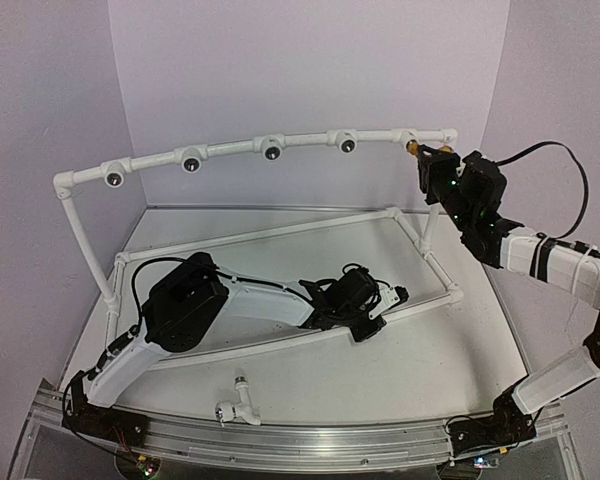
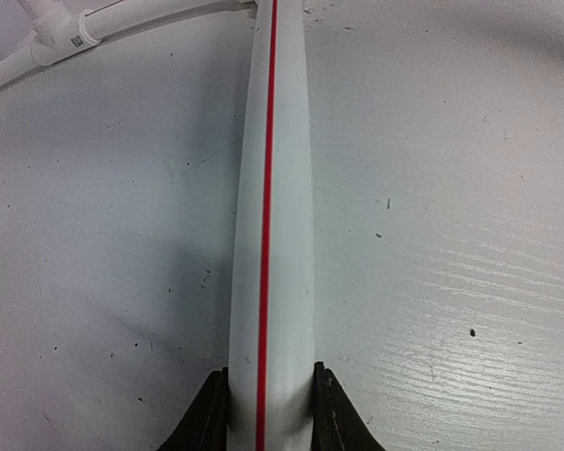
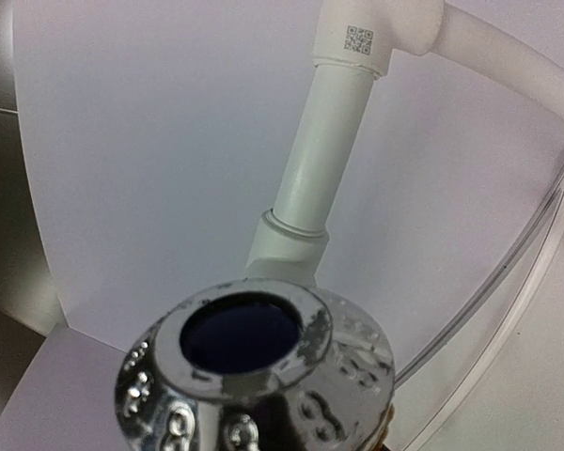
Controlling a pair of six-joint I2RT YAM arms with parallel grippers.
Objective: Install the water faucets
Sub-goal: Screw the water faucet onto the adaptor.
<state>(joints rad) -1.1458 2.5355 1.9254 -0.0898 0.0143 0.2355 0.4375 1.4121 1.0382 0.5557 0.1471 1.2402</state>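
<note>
A white faucet (image 1: 236, 404) lies loose on the table near the front edge. My right gripper (image 1: 427, 160) is raised at the right end of the pipe frame's top rail (image 1: 230, 152), shut on the yellow-orange faucet (image 1: 412, 148), which touches the rail. In the right wrist view a chrome socket (image 3: 254, 366) with an empty dark hole fills the bottom. Only a yellow-orange sliver (image 3: 390, 435) shows beside it, and my fingers are hidden. My left gripper (image 2: 270, 371) lies low, shut on the frame's red-striped lower pipe (image 2: 273, 188).
Several chrome sockets (image 1: 271, 151) sit along the raised rail. The frame's lower pipes (image 1: 280, 232) ring the white table (image 1: 460, 350). Lilac walls close in behind and on both sides. A metal rail (image 1: 310, 445) runs along the front edge.
</note>
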